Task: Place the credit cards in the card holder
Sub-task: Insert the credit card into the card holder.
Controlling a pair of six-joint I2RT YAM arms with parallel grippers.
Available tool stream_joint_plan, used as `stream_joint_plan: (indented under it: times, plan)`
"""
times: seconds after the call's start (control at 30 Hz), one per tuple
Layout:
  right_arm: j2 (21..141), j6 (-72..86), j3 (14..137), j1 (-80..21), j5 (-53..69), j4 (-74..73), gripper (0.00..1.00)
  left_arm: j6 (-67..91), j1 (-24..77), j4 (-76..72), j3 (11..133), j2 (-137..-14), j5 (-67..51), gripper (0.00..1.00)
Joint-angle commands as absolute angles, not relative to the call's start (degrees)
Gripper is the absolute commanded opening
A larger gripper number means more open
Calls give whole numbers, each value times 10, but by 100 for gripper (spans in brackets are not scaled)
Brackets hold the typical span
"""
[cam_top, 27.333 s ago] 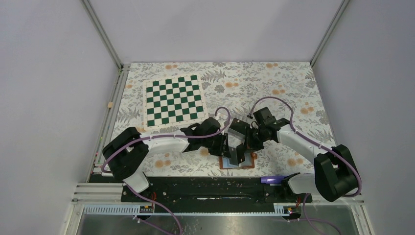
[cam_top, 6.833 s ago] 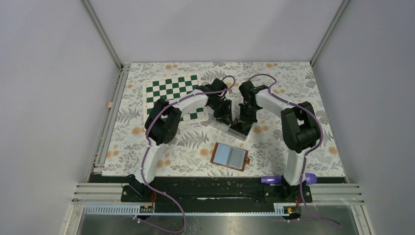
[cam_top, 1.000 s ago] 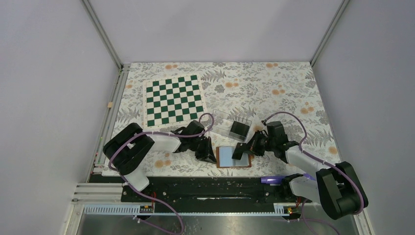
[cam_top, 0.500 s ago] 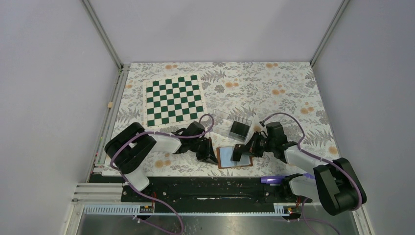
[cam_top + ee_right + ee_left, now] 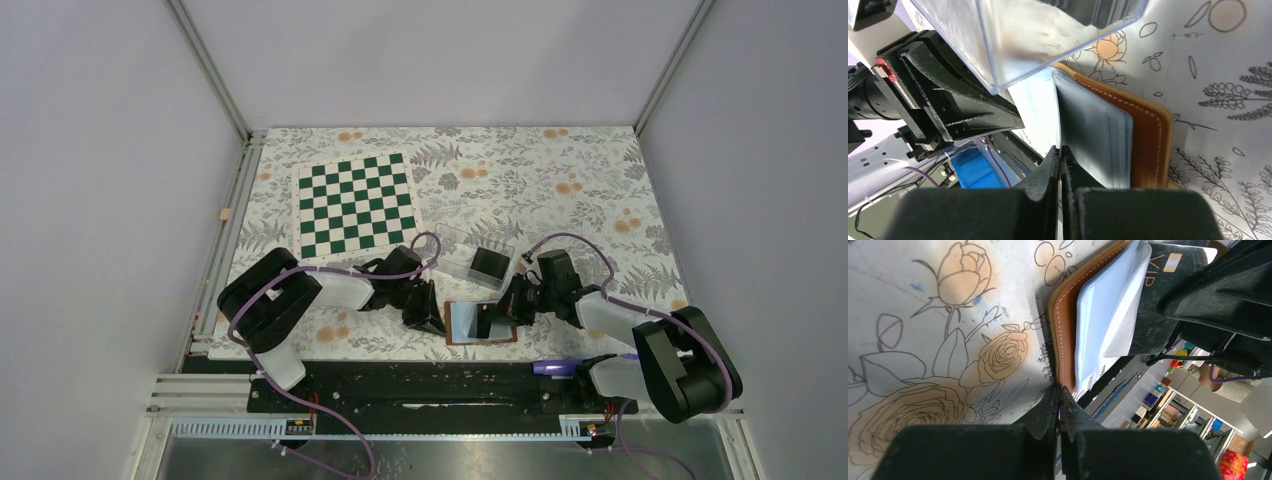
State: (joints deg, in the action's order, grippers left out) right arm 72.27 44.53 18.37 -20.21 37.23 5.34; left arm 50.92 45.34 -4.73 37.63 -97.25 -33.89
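The card holder [image 5: 462,322] lies open near the table's front, brown leather [image 5: 1064,335] with pale blue sleeves [image 5: 1103,315]. My right gripper [image 5: 496,318] is shut on a black credit card [image 5: 1158,295] marked VIP with a gold patch. It holds the card tilted over the sleeves, lower edge against a lifted sleeve. In the right wrist view the card runs edge-on between my fingertips [image 5: 1060,148]. My left gripper [image 5: 1059,388] is shut, its tips at the holder's left edge [image 5: 433,320]. More black credit cards [image 5: 489,264] sit in the clear box.
A clear plastic box [image 5: 462,250] stands just behind the holder and hangs close over it in the right wrist view [image 5: 1038,35]. A green and white chessboard [image 5: 353,203] lies at the back left. The cloth is floral. Both arms crowd the holder.
My right gripper has lowered the card onto the holder's sleeves. My left gripper has closed fully at the holder's left edge.
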Motion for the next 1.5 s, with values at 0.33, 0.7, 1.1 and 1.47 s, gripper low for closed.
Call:
stream_joint_plan:
  times: [0.33,0.7,1.1,1.47]
  plan:
    - [794,371,256,-228,397,-48,0,444,455,51,422,-1019,-264,0]
    - [779,329,318,-229,372,-123,4,419,454,75,435,-1031,-262,0]
    - [786,342,324,-228,401,-91,8,410,453,84,443,-1042,-262,0]
    - [791,359,314,-228,420,-15,8,405,453,89,445,-1045,-258,0]
